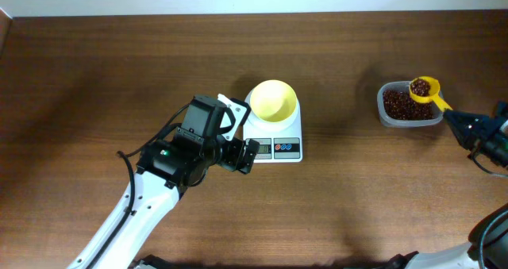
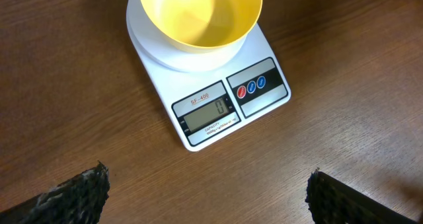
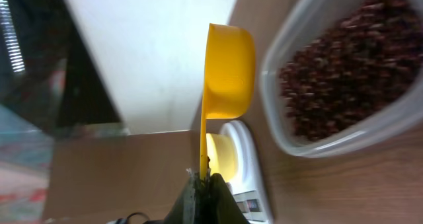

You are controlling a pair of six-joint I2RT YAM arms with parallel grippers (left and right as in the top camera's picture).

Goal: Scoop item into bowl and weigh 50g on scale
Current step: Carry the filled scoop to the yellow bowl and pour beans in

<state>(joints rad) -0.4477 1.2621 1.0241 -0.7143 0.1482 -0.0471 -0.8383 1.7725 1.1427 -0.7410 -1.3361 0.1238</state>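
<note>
The pale-yellow bowl stands empty on the white scale, whose display reads zero. Reddish-brown beans fill a clear container at the right. My right gripper is shut on the handle of a yellow scoop. The scoop's cup holds beans and hangs over the container's far right corner. In the right wrist view the scoop is seen edge-on beside the beans, with the gripper clamped on its handle. My left gripper stands open, empty, just left of the scale.
Brown wooden table all round. The left arm reaches in from the lower left and ends at the scale's front left corner. A pale wall runs along the table's far edge.
</note>
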